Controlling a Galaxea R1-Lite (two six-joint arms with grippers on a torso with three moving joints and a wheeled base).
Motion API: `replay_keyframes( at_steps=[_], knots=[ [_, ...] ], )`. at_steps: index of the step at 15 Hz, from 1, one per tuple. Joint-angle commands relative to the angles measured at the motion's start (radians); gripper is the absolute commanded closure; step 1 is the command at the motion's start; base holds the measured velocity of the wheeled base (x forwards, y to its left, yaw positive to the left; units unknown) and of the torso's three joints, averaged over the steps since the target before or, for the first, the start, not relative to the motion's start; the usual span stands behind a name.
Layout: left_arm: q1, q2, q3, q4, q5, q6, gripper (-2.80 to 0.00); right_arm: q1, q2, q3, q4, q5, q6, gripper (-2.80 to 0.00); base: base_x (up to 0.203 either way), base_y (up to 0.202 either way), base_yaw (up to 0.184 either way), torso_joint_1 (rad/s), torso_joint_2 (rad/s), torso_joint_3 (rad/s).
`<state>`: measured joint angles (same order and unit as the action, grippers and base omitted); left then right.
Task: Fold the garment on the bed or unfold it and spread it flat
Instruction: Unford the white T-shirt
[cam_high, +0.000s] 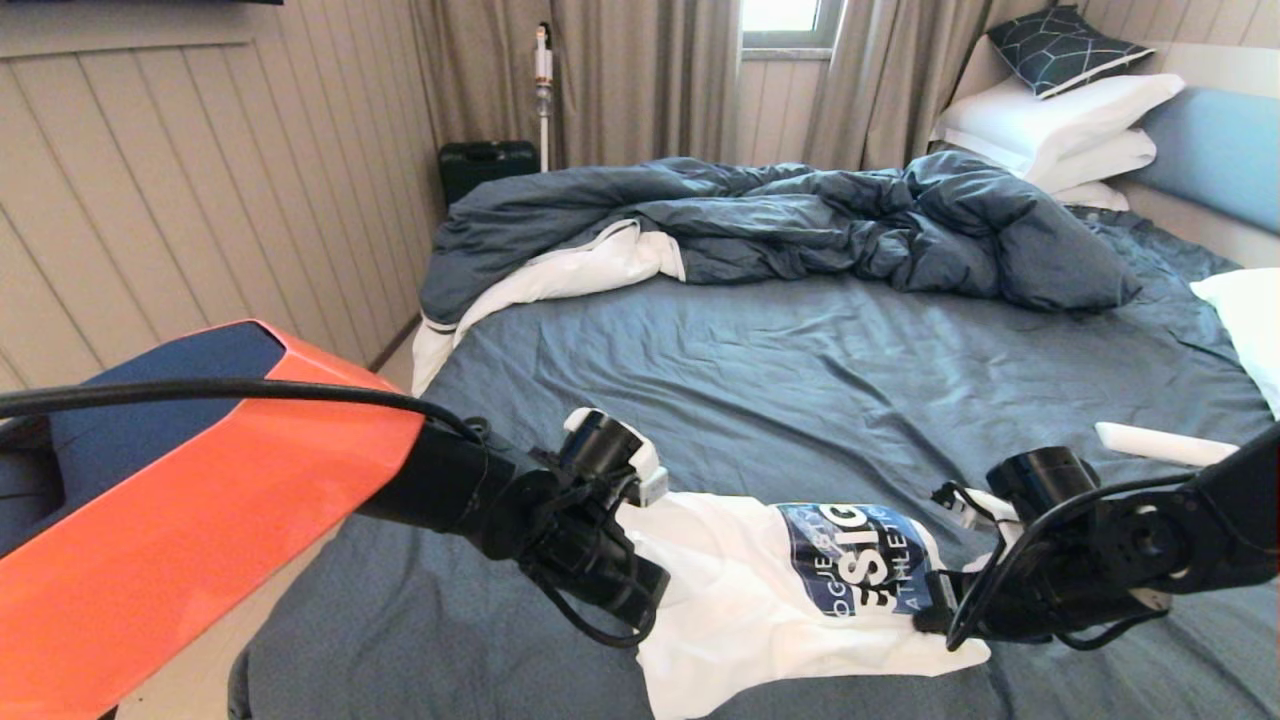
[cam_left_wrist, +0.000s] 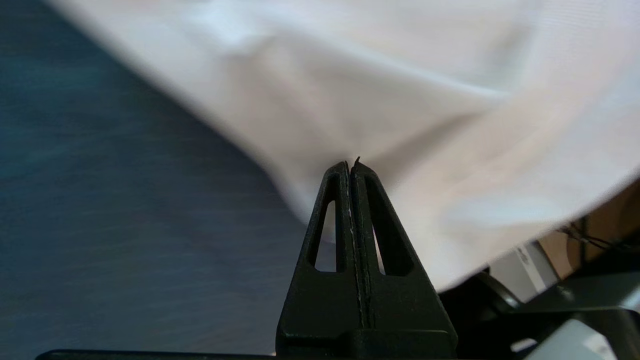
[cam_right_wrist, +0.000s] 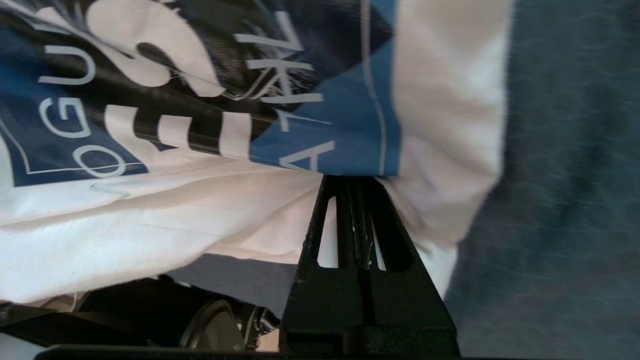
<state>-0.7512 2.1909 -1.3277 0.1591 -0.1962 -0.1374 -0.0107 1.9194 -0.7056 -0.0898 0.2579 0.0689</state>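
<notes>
Both claws pinched on the shirt (cam_high: 780, 600), which hangs stretched between them at the near edge of the bed (cam_high: 800, 370), lower part sagging toward the sheet. Left claw (cam_left_wrist: 352, 167): fingers pressed together, plain white cloth bunched right at the tips, so clamped on an edge of the shirt; the rest fans away beyond it. Right claw (cam_right_wrist: 356, 182): also together, tips buried under the fold just below the blue print (cam_right_wrist: 320, 125), cloth draped over and beside them. In the head view the left claw (cam_high: 640, 600) sits at the shirt's left side and the right claw (cam_high: 925, 615) at its right side by the print.

Risks, my read: thin cloth and small bites at the tips, so a quick pull apart could slip one corner out. The right claw may hold several layers, which would leave a fold trapped when the shirt is laid down. Sagging cloth near the left claw could drag on the sheet and wrinkle. Duvet (cam_high: 800, 220) is well beyond both claws, no snag likely.
</notes>
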Motion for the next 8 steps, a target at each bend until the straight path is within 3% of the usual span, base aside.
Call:
replay_keyframes(
  at_steps=[1,4,8],
  knots=[
    [0.033,-0.015,0.01,0.004,-0.002,0.008,0.0,-0.027,0.001,0.007,0.001,-0.002,-0.006,0.0,0.0,0.0,0.0,0.0,0.0,0.0],
    [0.092,-0.048,0.043,0.005,-0.002,0.047,0.0,-0.032,0.001,0.014,0.001,-0.002,-0.006,0.0,0.0,0.0,0.0,0.0,0.0,0.0],
    [0.101,-0.077,0.031,0.002,-0.007,0.039,0.0,-0.024,-0.042,0.011,0.0,0.008,-0.002,0.0,0.0,0.0,0.0,0.0,0.0,0.0]
  ],
)
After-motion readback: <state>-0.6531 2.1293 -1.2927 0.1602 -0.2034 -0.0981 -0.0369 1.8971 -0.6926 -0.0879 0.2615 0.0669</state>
